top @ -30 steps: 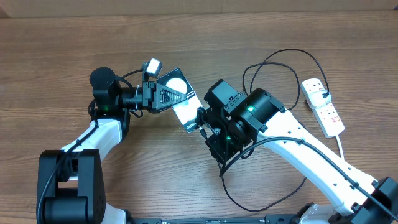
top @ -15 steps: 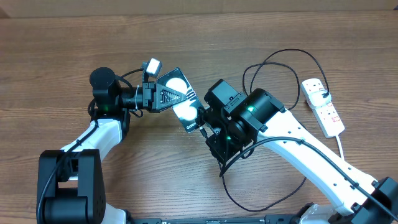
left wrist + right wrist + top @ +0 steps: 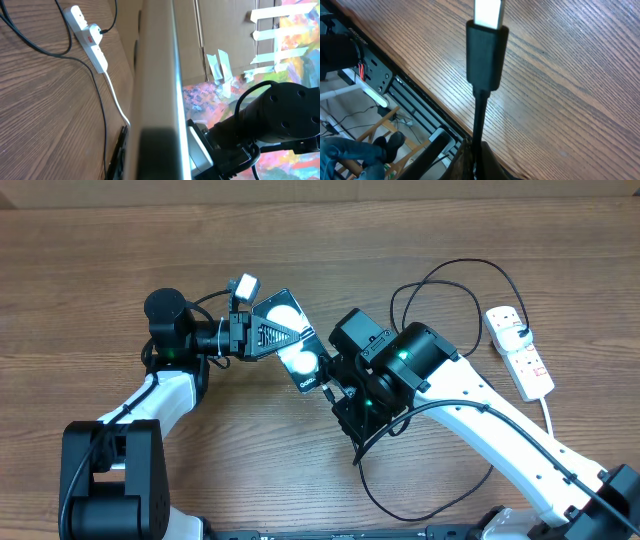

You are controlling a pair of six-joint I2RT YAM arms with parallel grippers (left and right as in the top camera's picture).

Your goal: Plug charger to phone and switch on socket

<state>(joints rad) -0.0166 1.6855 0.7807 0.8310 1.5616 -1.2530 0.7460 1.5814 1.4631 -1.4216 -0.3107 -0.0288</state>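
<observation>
Black glossy phone shows white glare; charger tip silver.

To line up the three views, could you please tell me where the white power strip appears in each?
Overhead: power strip at the far right, upper half.
Left wrist: power strip in the upper left, red switch showing.
Right wrist: not in it.
Shared landmark: the wood-grain table, seen in all three.
</observation>
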